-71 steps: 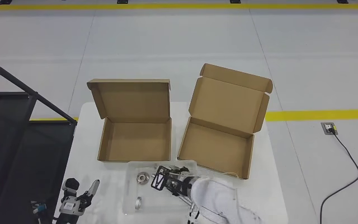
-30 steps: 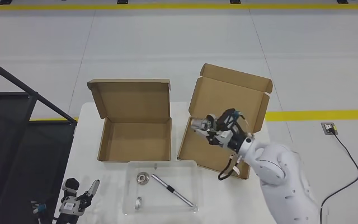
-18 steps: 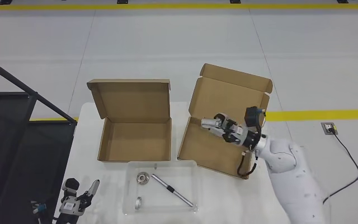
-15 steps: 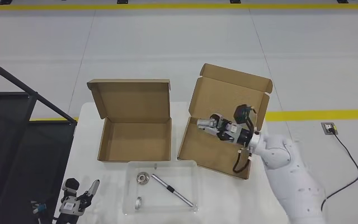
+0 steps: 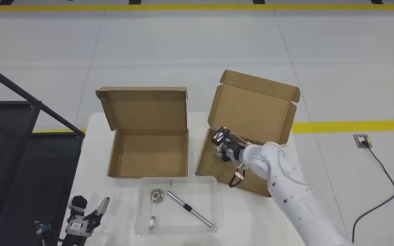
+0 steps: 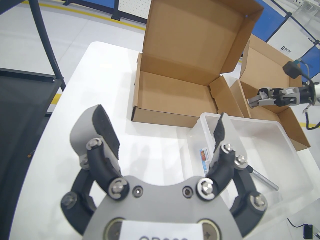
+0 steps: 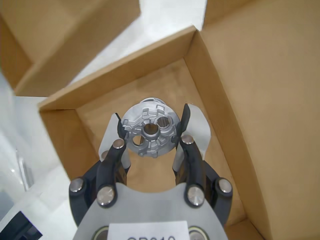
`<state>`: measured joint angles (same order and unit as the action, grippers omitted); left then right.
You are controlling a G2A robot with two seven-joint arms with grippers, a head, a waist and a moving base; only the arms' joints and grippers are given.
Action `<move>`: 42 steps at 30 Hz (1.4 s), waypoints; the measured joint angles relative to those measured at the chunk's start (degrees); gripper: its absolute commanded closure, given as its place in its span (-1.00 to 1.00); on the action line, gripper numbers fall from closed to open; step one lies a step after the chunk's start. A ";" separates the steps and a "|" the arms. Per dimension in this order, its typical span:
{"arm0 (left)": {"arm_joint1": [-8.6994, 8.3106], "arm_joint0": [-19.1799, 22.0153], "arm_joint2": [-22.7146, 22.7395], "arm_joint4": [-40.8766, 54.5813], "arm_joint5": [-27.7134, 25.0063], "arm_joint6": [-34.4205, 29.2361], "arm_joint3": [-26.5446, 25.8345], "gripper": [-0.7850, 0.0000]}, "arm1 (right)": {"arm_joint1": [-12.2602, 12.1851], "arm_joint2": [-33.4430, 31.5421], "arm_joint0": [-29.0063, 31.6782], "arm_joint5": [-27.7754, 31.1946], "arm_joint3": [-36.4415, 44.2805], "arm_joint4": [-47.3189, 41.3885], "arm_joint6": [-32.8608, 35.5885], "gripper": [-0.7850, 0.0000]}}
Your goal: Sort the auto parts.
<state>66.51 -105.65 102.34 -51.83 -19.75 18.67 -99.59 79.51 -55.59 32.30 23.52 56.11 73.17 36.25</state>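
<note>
My right gripper (image 7: 151, 117) is shut on a round grey cast-metal part (image 7: 150, 136) with a centre hub and holes. It holds the part well above the floor of the right cardboard box (image 5: 246, 169), near the box's back-left corner (image 7: 185, 58). From above, the right gripper (image 5: 221, 146) sits over that box. The left cardboard box (image 5: 149, 154) stands open. My left gripper (image 6: 160, 116) is open with nothing between its fingers, raised over the table's front left corner (image 5: 89, 212).
A clear plastic tray (image 5: 209, 181) at the table's front holds a small round metal part (image 5: 157, 195), a metal rod (image 5: 191, 210) and a metal ring (image 5: 152, 222). Both box lids stand upright behind the boxes. A black rack (image 5: 24, 141) stands left of the table.
The right arm lifted the round part out of the tray and carried it over the right box. In the last half second it moved left toward the box's back-left corner. The left arm stayed still.
</note>
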 measured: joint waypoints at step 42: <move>0.00 0.00 0.00 0.00 0.00 0.00 0.00 -1.00 | -0.94 9.76 23.43 0.24 42.20 3.28 14.99 -0.67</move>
<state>66.51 -105.65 102.34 -51.83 -19.75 18.67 -99.59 78.57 -45.84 55.72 23.76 98.31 76.46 51.24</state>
